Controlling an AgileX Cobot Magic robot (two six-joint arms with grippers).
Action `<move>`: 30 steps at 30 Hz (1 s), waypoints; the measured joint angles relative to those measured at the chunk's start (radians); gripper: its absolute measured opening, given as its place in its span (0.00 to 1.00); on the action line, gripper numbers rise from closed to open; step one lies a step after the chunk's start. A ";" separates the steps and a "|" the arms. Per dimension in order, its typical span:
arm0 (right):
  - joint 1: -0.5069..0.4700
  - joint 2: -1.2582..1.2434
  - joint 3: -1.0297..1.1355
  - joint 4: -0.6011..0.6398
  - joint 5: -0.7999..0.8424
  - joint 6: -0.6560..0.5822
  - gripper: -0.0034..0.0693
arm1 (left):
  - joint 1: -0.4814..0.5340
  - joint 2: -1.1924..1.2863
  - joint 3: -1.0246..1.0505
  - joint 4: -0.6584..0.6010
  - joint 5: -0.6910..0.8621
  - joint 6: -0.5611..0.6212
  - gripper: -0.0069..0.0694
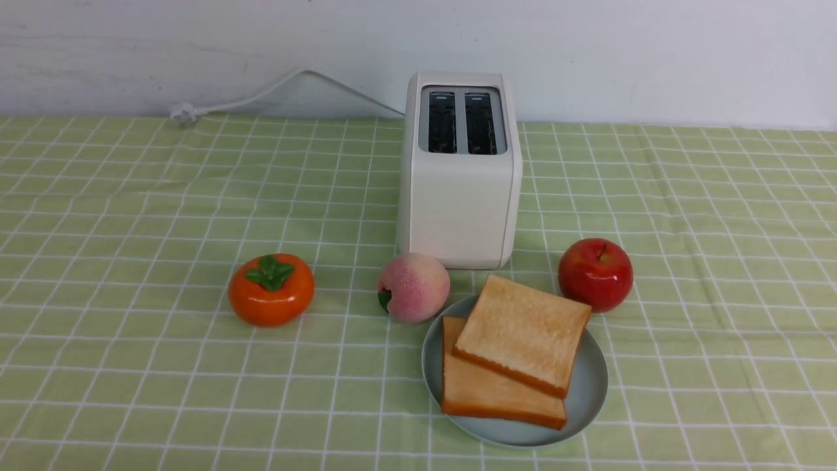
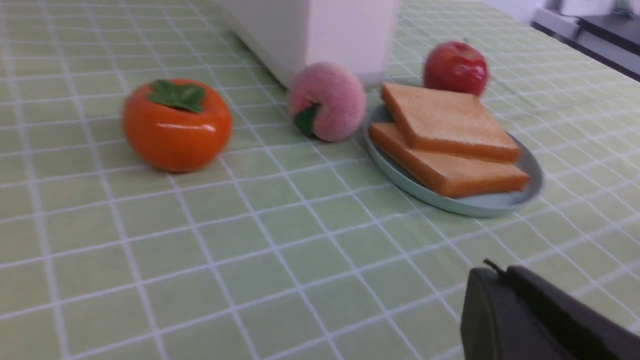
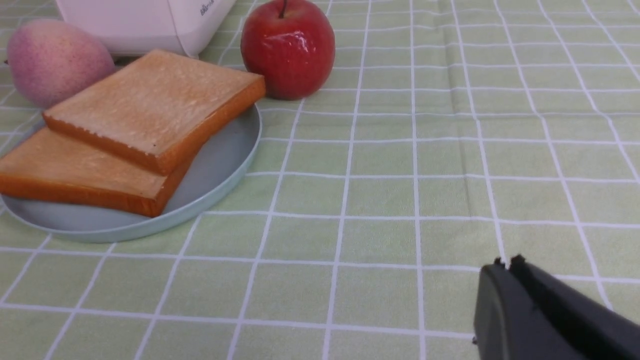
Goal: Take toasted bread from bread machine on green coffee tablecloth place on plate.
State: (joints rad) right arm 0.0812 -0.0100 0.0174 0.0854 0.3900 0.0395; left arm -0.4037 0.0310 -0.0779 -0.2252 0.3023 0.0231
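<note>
Both your grippers, left and right, are clenched, empty. Toast on plate: judged light, fairly stiff; grip opposite crusts.

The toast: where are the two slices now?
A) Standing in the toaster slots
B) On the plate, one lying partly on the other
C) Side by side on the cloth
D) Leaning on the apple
B, because the upper slice overlaps the lower slice on the blue plate.
</note>
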 joint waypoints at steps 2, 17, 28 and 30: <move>0.000 0.000 0.000 0.000 0.000 0.000 0.05 | 0.095 0.000 0.000 0.012 -0.023 -0.023 0.07; 0.000 0.000 0.000 0.000 0.000 0.000 0.08 | 0.306 0.000 0.108 0.103 0.044 -0.192 0.07; 0.000 0.000 0.000 0.000 0.000 0.000 0.10 | 0.310 -0.041 0.108 0.107 0.047 -0.194 0.07; 0.000 0.000 0.000 0.000 0.000 0.000 0.10 | 0.310 -0.041 0.108 0.107 0.046 -0.194 0.07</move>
State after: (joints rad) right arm 0.0812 -0.0100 0.0174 0.0854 0.3900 0.0395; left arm -0.0935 -0.0102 0.0297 -0.1186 0.3487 -0.1711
